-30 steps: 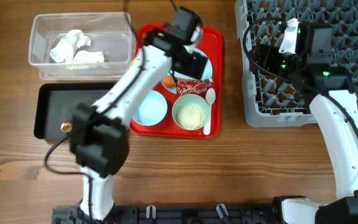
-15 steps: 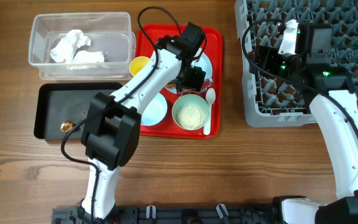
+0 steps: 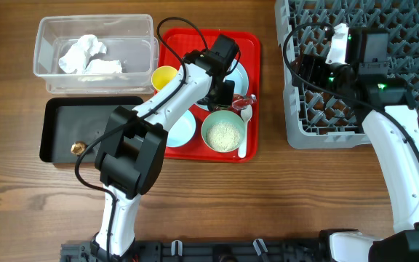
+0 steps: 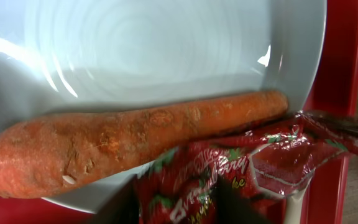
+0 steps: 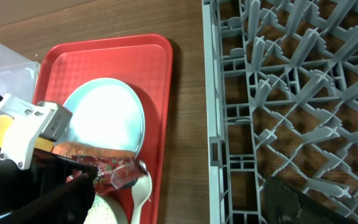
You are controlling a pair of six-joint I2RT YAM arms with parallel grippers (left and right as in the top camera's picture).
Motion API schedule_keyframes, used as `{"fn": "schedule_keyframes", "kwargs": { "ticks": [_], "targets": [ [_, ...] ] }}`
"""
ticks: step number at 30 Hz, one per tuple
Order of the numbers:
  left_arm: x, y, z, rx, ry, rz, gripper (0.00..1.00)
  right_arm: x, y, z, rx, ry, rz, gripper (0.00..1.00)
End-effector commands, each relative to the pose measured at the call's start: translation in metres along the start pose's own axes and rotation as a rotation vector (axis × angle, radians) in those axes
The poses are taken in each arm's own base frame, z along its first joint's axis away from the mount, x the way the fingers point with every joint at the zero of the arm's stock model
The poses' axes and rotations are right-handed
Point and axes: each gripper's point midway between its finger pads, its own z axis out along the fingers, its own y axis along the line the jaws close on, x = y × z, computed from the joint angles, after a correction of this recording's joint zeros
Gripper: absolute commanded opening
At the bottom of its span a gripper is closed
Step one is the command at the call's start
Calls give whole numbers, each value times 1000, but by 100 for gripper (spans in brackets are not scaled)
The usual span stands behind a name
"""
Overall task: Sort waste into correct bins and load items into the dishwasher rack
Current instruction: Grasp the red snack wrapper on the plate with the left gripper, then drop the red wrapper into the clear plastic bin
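My left gripper (image 4: 176,205) is down on the red tray (image 3: 252,44), its two dark fingers closing on the shiny red wrapper (image 4: 241,168). The wrapper lies against the orange carrot (image 4: 135,140), which rests on the pale blue plate (image 4: 154,50). A white spoon (image 3: 244,127), a green bowl of rice (image 3: 222,133), a blue bowl (image 3: 182,129) and a yellow cup (image 3: 164,76) share the tray. Over the grey dishwasher rack (image 3: 304,135) hangs my right gripper (image 3: 308,67), open, holding nothing.
At the far left a clear tub (image 3: 151,51) holds crumpled white napkins (image 3: 82,52). Below it, the black tray (image 3: 57,131) has a small brown scrap (image 3: 77,148). Bare wood separates the red tray from the rack.
The left arm lowered onto the plate's near edge, and its fingers began closing around the red wrapper. The right arm stayed still.
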Motion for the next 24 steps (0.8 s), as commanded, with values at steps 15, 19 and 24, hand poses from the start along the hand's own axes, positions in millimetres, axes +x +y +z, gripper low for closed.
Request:
{"fn": "schedule_keyframes", "kwargs": {
  "ticks": [15, 19, 24],
  "targets": [
    [-38, 2, -55, 60, -158, -56, 4, 3, 0, 3, -5, 12, -10, 90],
    [-67, 31, -121, 85, -308, -149, 4, 3, 0, 3, -6, 12, -10, 90],
    [-76, 96, -177, 60, -413, -290, 4, 2, 0, 3, -7, 9, -10, 90]
  ]
}}
